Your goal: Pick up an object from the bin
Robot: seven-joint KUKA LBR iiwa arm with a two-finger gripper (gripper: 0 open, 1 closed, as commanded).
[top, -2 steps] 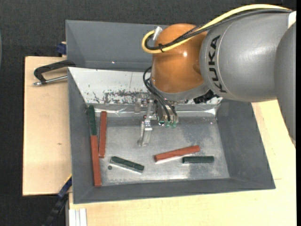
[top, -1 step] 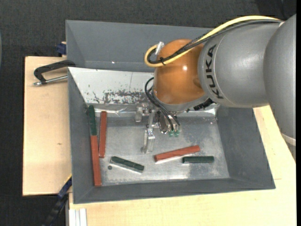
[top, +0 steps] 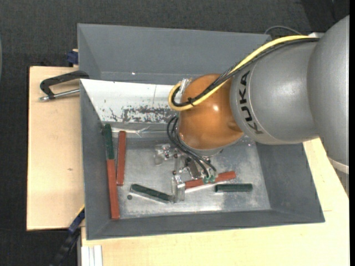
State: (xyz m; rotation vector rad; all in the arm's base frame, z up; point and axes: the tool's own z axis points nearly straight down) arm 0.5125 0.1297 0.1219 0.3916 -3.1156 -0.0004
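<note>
Red stick [top: 216,179], my likely target, lies flat right of centre on the floor of the bin [top: 288,170]. Arm [top: 288,87] reaches in steeply from the right, presumably to clear the sloped walls. Hand [top: 182,186] sits at the stick's left end; clenched or released, I cannot tell. Green stick [top: 233,188] just beside it, nearer, may get in the way.

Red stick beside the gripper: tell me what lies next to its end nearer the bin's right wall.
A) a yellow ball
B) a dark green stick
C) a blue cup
B: a dark green stick lies just beside the right end of the red stick by the gripper.
</note>
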